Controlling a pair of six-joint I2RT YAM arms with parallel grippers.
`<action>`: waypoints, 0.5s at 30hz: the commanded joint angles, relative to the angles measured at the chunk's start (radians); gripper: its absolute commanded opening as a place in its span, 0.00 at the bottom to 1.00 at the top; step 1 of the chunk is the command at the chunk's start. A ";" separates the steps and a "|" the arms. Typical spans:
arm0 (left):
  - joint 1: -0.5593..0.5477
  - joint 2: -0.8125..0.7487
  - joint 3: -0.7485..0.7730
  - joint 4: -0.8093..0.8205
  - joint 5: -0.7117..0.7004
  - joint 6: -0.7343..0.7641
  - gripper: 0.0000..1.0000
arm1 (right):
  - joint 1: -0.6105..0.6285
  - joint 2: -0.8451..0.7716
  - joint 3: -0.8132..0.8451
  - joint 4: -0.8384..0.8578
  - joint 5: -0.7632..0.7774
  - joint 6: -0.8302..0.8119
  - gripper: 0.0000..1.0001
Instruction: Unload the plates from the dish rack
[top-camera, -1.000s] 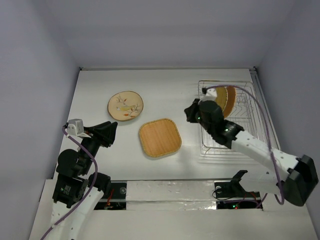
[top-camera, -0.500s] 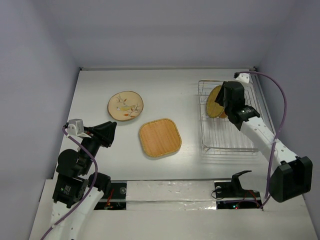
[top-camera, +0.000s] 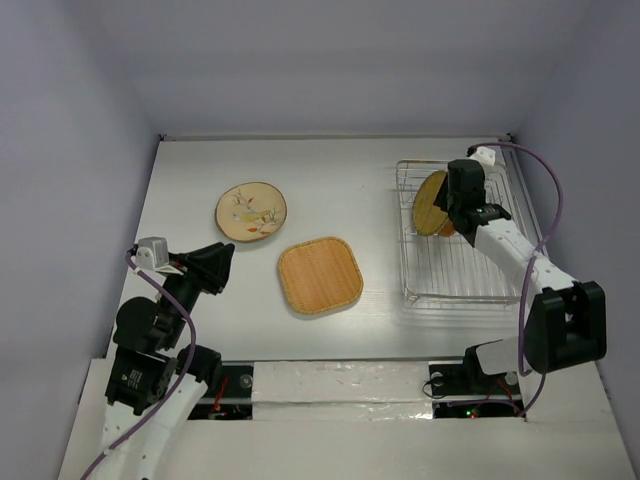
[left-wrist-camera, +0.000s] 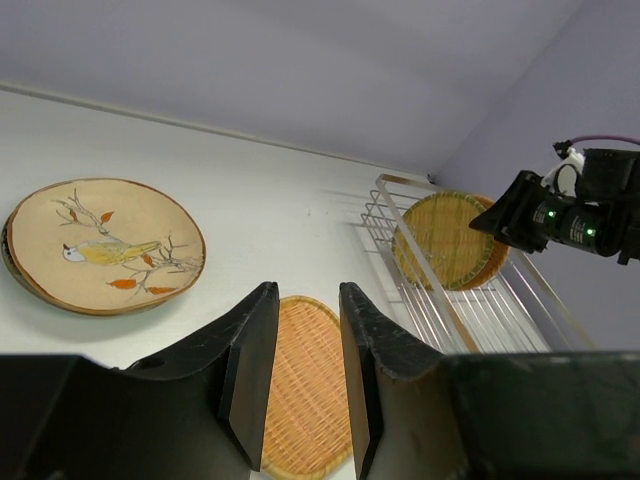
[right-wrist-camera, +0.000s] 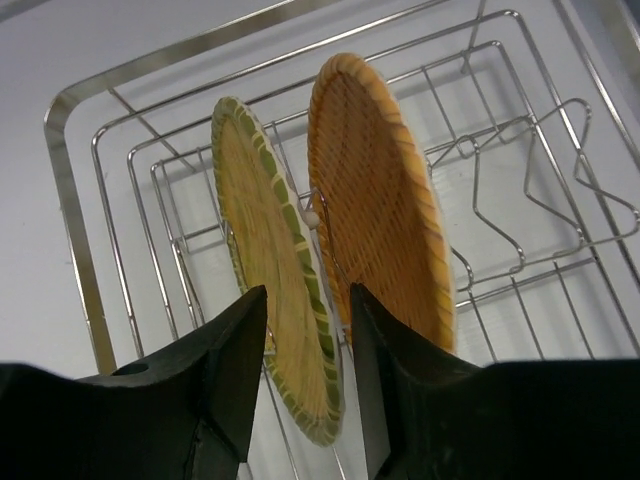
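Right end effector (right-wrist-camera: 305, 375) is the busy one. It's over the far end of the dish rack (right-wrist-camera: 75, 230) with its fingers (right-wrist-camera: 235, 370) spread apart. In the right wrist view, the edge of the yellow woven plate with the green-striped rim (right-wrist-camera: 265, 260) sits right in the gap between them. They straddle the plate without clamping it, and I can't tell whether either finger is actually touching the rim.

Left end effector (left-wrist-camera: 303, 375) hangs above the near-left part of the bench (top-camera: 340, 180). Its fingers are parted by a narrow slot with nothing in it, and it's touching nothing.

Plate count, four that I can see:
- Two round woven ones stand on edge in the rack, side by side at the far end and tilted a bit. One is the green-rimmed yellow one and the other is the orange woven plate (right-wrist-camera: 375, 200) just beside it. A rack wire runs up between the two.
- Two lie flat on the bench, well apart from the rack. The cream plate with the bird and branch (top-camera: 251, 211) is toward the far left. The tan woven rounded-square plate (top-camera: 319, 275) is nearer and more central, close to the cream one but not touching it.

There's one rack, on the right side of the bench.
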 joint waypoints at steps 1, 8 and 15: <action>0.008 0.022 0.004 0.047 0.016 0.004 0.28 | -0.009 0.056 0.049 0.061 -0.031 -0.020 0.40; 0.017 0.019 0.004 0.047 0.016 0.004 0.28 | -0.009 0.027 0.101 0.038 0.021 -0.060 0.00; 0.017 0.021 0.004 0.047 0.017 0.004 0.28 | 0.000 -0.146 0.107 0.008 0.028 -0.091 0.00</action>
